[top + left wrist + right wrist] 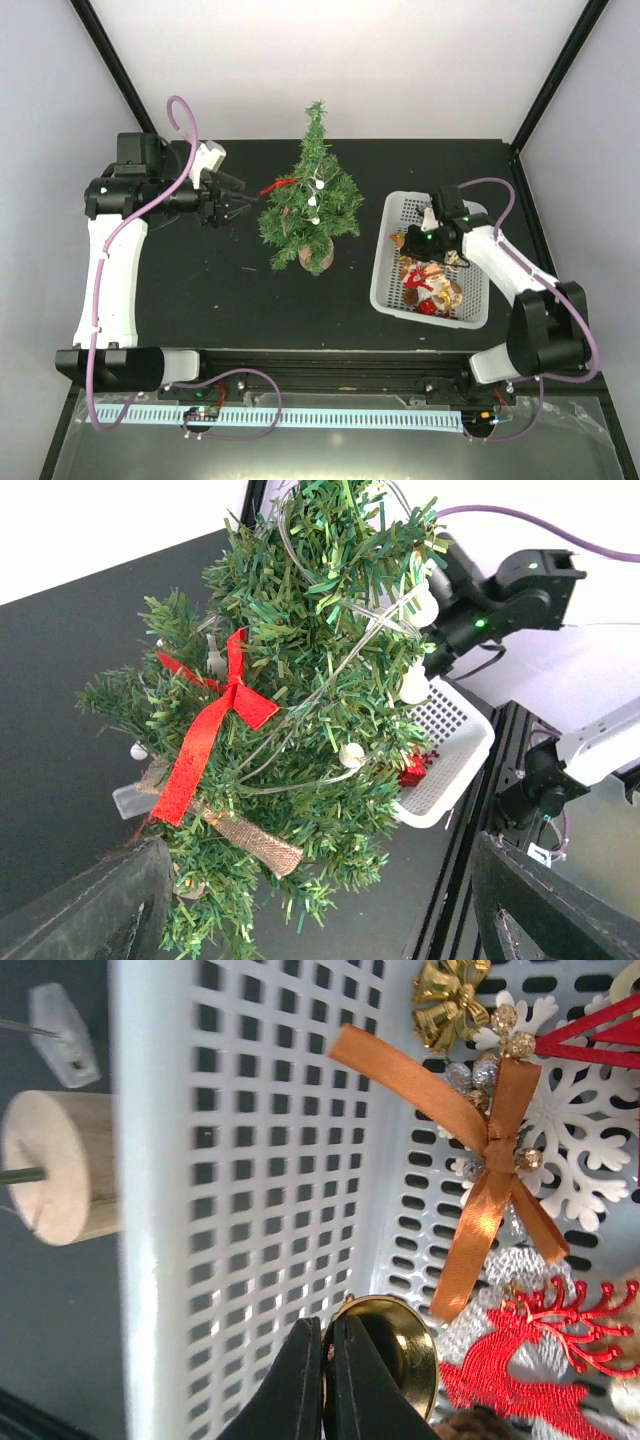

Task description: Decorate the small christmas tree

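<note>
The small christmas tree [310, 205] stands mid-table on a round wooden base [316, 255], and fills the left wrist view [300, 680]. It carries a red ribbon bow [215, 715], a burlap strip [250, 840] and a string of white bulbs. My left gripper [235, 203] hovers just left of the tree, open and empty [320, 920]. My right gripper [405, 240] reaches into the white basket [385, 290]. There its tips [328, 1360] are shut on the rim of a gold bell [400, 1355], close to the basket's inner wall [250, 1160].
In the basket lie an orange ribbon bow [490, 1170], a white snowflake [575, 1150], a red glitter reindeer [530, 1360] and a small pair of gold bells [450, 1000]. The tree's wooden base [60, 1165] stands just outside the basket wall.
</note>
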### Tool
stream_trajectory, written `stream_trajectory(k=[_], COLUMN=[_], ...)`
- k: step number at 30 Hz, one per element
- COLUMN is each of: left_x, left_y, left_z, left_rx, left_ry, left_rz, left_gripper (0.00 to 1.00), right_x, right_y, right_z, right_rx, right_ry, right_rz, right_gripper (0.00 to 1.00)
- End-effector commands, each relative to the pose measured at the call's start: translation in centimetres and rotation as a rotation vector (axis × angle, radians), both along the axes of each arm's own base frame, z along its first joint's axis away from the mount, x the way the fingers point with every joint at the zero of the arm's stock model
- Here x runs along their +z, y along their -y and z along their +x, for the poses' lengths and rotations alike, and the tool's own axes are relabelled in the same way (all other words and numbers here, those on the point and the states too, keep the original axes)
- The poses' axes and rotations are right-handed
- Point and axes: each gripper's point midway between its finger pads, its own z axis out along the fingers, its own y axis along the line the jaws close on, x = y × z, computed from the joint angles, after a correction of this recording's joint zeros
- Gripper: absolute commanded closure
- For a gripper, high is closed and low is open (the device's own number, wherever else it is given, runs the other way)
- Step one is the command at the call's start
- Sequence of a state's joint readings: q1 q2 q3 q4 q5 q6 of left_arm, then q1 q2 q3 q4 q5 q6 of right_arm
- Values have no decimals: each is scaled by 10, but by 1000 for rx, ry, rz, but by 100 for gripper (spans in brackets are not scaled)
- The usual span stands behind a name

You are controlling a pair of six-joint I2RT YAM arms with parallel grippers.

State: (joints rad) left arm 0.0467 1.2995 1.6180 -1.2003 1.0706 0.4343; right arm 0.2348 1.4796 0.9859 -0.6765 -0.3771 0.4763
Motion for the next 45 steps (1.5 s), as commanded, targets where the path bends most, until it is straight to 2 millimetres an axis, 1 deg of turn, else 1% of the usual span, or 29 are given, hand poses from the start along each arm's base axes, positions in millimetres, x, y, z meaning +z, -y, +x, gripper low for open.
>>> stream_trajectory(k=[1,5,7,9,13,14,17,18,19,21,22,23,27,30,35,41,45], left_x=[5,1,-2,-5,-9,-9,-12,-12,-7,-7,-7,-7,-7,-10,-15,-17,-21], left_y=[1,1,2,3,3,3,3,4,4,4,5,5,6,7,7,10,12], left_z=[-5,-5,-6,-8,-11,-12,-14,-15,-21,-23,-23,-23,-24,-26,-29,-33,-36], left_rx=[-14,-17,-25,-36,-45,-48,-54,-56,-58,-59,-59,-60,-65,-67,-68,-86,-95], left_ry=[15,2,-9,-15,-19,-19,-27,-31,-7,-7,-7,-8,-9,-17,-28,-36,-42], left_rz=[-20,-22,-30,-34,-24,-22,-20,-21,-22,-26,-29,-32,-40,-47,-52,-63,-71], left_gripper=[18,18,18,18,17,17,17,17,17,17,17,17,17,17,17,16,16], right_x=[42,83,103,118,142,154,175,182,188,198,207,211,238,250,265,286,297], right_y=[-2,-10,-19,-28,-50,-59,-73,-77,-81,-90,-94,-97,-101,-100,-102,-115,-123], right_z=[-6,-9,-12,-16,-23,-28,-38,-43,-47,-59,-64,-70,-88,-94,-104,-125,-134], right_rx=[8,19,48,75,115,142,204,229,262,329,371,390,466,476,518,619,671], right_ry=[83,178,215,240,255,255,258,264,269,261,293,292,339,337,348,326,320], right_rz=[42,125,190,263,455,544,714,757,798,872,904,925,1027,1080,1107,1119,1100], right_gripper=[99,99,99,99,99,99,99,99,99,99,99,99,99,99,99,99,99])
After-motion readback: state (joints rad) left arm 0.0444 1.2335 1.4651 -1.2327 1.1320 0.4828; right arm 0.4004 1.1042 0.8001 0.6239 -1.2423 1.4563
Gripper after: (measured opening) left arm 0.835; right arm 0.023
